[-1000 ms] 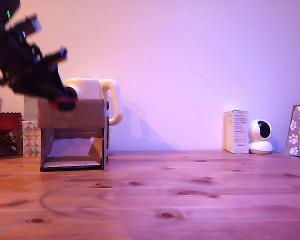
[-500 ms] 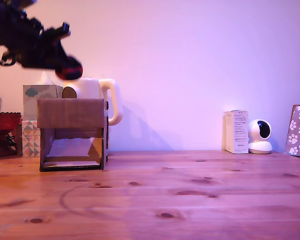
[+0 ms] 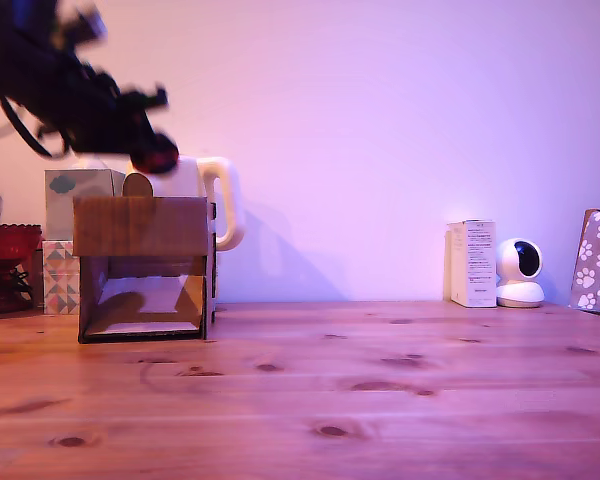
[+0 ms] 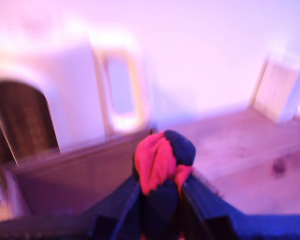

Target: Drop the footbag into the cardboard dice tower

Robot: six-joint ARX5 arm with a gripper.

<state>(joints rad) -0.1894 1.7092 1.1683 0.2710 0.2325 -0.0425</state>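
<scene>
Jaws (image 4: 160, 200) clenched on the footbag (image 4: 162, 160), seemingly higher now, near the cardboard dice tower (image 3: 143, 268).

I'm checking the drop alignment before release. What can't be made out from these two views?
- Top opening of the cardboard dice tower: the exterior view sees only its front, so whether the footbag is right over it cannot be told.
- Gripper: motion-blurred in the exterior view.
- Wrist view: blurred; the footbag is squeezed between the jaws, its lower part hidden.
- Arm: cut off by the exterior view's left edge.

A cream kettle (image 3: 205, 190), tissue boxes (image 3: 68, 190), red bowl (image 3: 8, 242), white box (image 3: 473, 263) and round camera (image 3: 521, 272) line the wooden table (image 3: 380, 400).
</scene>
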